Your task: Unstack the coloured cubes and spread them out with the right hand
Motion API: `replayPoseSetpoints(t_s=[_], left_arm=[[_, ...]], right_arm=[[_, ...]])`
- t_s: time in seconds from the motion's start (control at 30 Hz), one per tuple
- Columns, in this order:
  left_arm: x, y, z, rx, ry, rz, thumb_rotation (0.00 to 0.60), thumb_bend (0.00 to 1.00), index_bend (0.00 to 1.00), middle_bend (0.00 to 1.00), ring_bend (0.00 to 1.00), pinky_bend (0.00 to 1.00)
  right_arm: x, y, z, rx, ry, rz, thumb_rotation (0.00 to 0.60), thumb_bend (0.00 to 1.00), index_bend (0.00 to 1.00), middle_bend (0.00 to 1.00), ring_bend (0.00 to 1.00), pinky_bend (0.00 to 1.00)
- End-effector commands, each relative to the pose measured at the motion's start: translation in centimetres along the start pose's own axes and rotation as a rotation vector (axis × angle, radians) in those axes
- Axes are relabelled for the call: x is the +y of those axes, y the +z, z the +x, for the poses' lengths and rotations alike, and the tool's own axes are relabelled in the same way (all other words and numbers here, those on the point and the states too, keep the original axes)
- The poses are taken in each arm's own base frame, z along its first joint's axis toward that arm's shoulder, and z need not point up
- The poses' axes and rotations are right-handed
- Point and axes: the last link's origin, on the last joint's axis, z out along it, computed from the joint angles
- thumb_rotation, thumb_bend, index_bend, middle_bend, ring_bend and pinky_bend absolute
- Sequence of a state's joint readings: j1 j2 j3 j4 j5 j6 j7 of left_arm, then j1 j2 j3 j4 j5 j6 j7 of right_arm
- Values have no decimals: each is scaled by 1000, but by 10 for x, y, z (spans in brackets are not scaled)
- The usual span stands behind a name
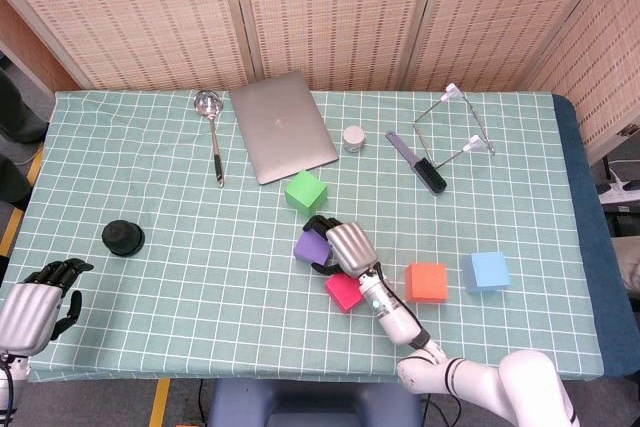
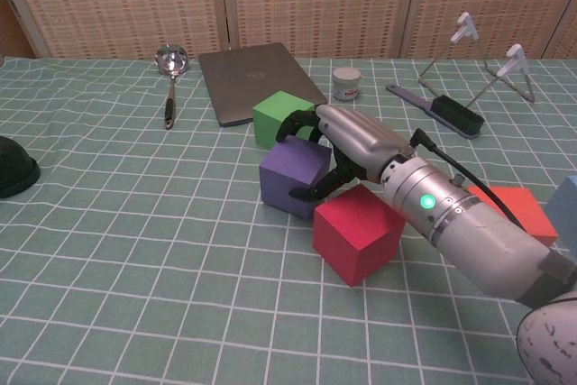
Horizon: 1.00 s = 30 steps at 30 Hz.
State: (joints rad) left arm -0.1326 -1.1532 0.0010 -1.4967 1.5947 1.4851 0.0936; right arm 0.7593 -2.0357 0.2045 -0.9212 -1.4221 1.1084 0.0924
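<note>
My right hand grips the purple cube, fingers curled over its far top edge and thumb against its front face. The cube looks slightly turned on the cloth. Just behind it stands a green cube. A red cube sits under my wrist, nearly touching the purple one. To the right lie an orange cube and a blue cube. My left hand rests at the table's front left corner, holding nothing.
A closed laptop, a ladle, a small jar, a brush and a wire stand lie along the back. A black round object sits at the left.
</note>
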Motion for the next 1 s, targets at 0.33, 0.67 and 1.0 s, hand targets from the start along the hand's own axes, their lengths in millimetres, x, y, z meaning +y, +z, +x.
replayPoseSetpoints(t_s=[0.33, 0.67, 1.0], left_arm=[[1, 0, 0, -3, 0, -3, 600, 636, 301, 282, 282, 507], [-1, 0, 0, 0, -3, 1, 600, 636, 301, 282, 282, 507], [0, 0, 0, -3, 3, -1, 600, 635, 301, 282, 282, 508]], right_arm=[[-26, -3, -3, 102, 113, 167, 600, 118, 381, 466, 416, 682], [-30, -2, -11, -15, 137, 179, 600, 117, 52, 32, 0, 107], [-10, -10, 38, 81, 138, 180, 600, 114, 0, 0, 0, 13]])
